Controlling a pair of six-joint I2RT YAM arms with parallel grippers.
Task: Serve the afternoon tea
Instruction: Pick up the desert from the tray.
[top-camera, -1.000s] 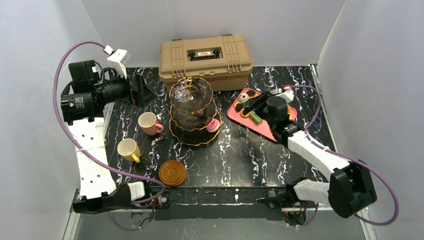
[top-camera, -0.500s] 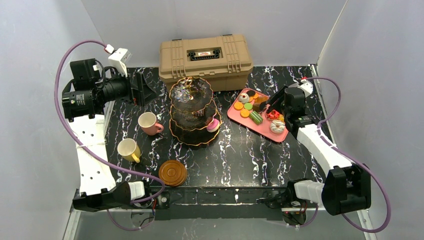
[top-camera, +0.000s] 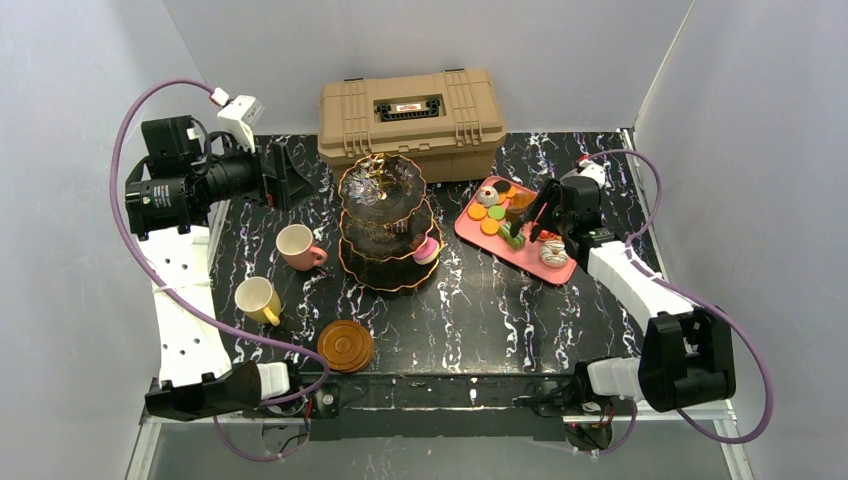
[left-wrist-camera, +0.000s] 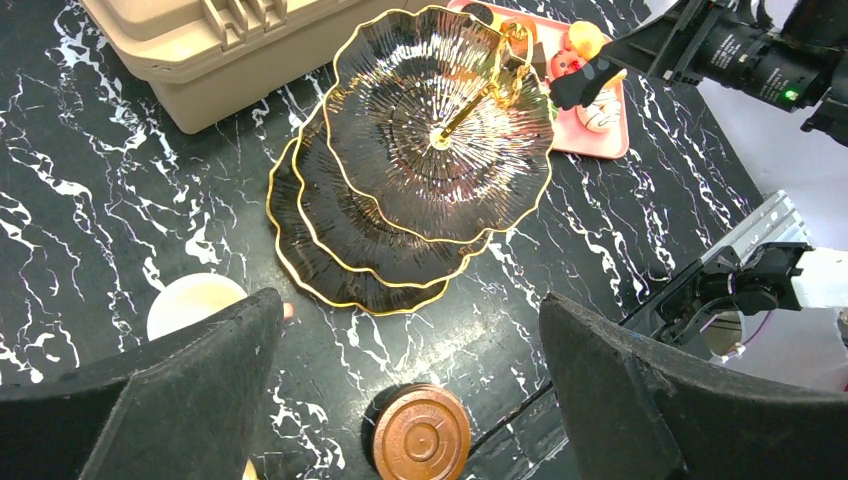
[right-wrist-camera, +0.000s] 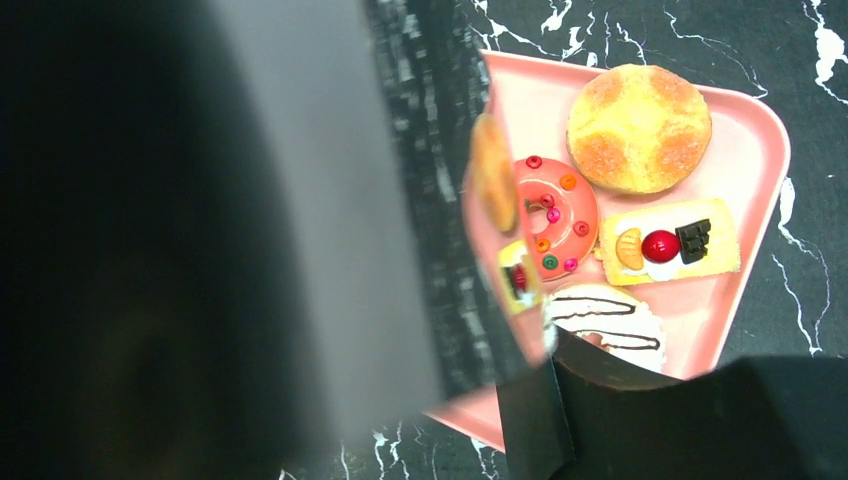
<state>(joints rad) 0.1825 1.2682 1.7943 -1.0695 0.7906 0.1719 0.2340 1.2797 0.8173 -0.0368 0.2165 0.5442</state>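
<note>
Hovering above the pink tray (top-camera: 468, 228), the right gripper (top-camera: 527, 222) stands parted and empty.
Top view: a skewed close could knock pastries (top-camera: 490, 212) off the tray; the arm reaches far right, beside the tiered stand (top-camera: 385, 215). Left wrist view: the left gripper (left-wrist-camera: 410, 300) is spread wide, empty, looking down on the stand. Right wrist view: a donut (right-wrist-camera: 553, 218) lies under the parted jaws.

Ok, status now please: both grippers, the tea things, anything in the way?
Left gripper open, empty, raised left of stand. Right gripper open over pastries on pink tray. Stand holds one pink pastry, bottom tier. Nothing blocking tray-to-stand path.
</note>
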